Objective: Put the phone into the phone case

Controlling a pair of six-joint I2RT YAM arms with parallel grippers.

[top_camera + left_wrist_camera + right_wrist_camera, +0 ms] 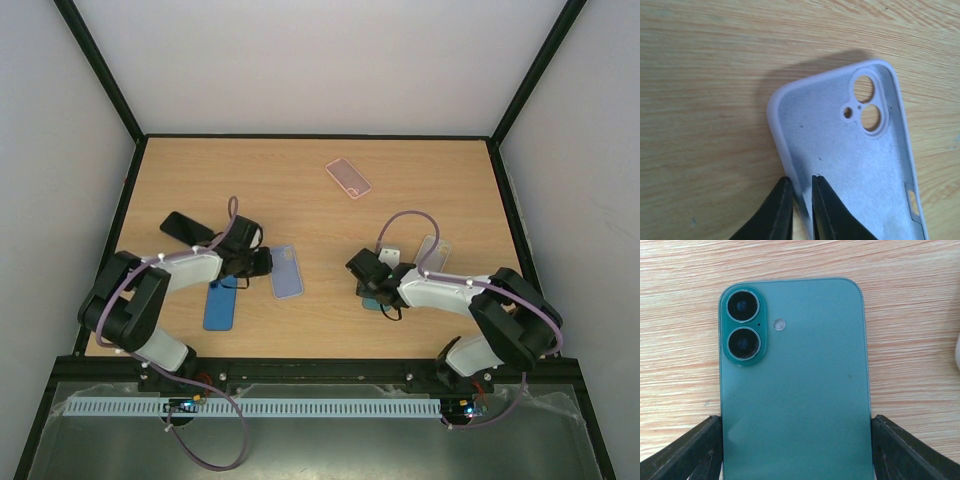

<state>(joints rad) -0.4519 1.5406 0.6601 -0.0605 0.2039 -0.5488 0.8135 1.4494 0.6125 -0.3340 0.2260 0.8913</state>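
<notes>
Left jaws: nearly together, clamped on one long side wall of the lavender case point(850, 165), one tip outside the wall and one inside.
Lavender case: open side up on the desk point(700, 75), with the camera cutouts at the end farthest from the left jaws. The end nearest them runs off the bottom of the left wrist view.
Right jaws: set wide, pressed against both long edges of the green phone point(795, 390), which lies between them.
Green phone: flat on the desk, back up, with twin lenses and flash at the end away from the right jaws. Its near end is cut off. From above, only a teal sliver shows under the right wrist.
Phone and case: well apart, each at its own jaws. The phone is not in the case.
Blue slab point(220, 305): just behind the left jaws, partly under the arm. Phone or case cannot be told.
Black slab point(187, 228): beside the left jaws, on their outer side, with its near end hidden by the arm.
Pink case point(348, 178): well beyond both pairs of jaws.
Clear case point(433, 253): just beside the right jaws, faint against the wood and partly behind the arm.
</notes>
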